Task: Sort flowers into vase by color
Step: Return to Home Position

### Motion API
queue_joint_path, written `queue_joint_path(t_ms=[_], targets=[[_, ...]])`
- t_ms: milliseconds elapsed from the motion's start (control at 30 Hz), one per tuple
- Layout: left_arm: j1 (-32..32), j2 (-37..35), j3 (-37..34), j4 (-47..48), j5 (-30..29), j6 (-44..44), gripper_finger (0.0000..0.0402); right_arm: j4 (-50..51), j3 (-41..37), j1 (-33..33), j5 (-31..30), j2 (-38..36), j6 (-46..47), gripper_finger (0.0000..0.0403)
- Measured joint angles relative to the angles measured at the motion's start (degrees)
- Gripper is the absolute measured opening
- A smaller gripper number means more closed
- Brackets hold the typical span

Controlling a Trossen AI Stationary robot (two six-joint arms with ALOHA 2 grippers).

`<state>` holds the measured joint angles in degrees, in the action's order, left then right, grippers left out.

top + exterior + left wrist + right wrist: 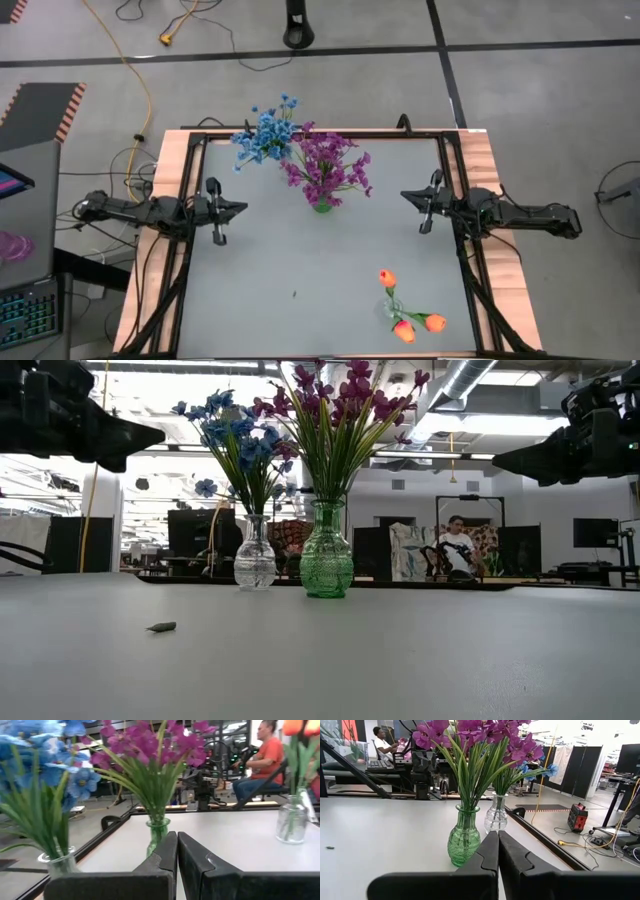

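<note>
The blue flowers (263, 135) stand in a clear glass vase (255, 564) near the table's far edge. The purple-magenta flowers (328, 165) stand in a green glass vase (326, 560) just right of it. The orange-red tulips (405, 312) stand in a clear vase (292, 822) near the table's near right corner. My left gripper (243, 208) hovers shut at the table's left side, raised off the surface. My right gripper (404, 195) hovers shut at the right side, also raised. Both point toward the table's middle.
A small dark scrap (161, 627) lies on the grey table between the arms, toward the near side. A black frame rail (320, 136) runs round the table top. People sit at desks in the room beyond (456, 545).
</note>
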<state>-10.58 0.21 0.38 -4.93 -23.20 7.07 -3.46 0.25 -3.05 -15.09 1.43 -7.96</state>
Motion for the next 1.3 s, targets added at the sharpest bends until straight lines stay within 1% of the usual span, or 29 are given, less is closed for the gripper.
queue_joint_path(t_ms=[267, 1300], targets=[[3.4, 0.0, 0.0, 0.0, -0.1, 0.0, 0.0, 0.0, 0.0, 0.0, 0.0, 0.0, 0.0, 0.0031], [3.5, 0.0, 0.0, 0.0, -0.1, 0.0, 0.0, 0.0, 0.0, 0.0, 0.0, 0.0, 0.0, 0.0031]])
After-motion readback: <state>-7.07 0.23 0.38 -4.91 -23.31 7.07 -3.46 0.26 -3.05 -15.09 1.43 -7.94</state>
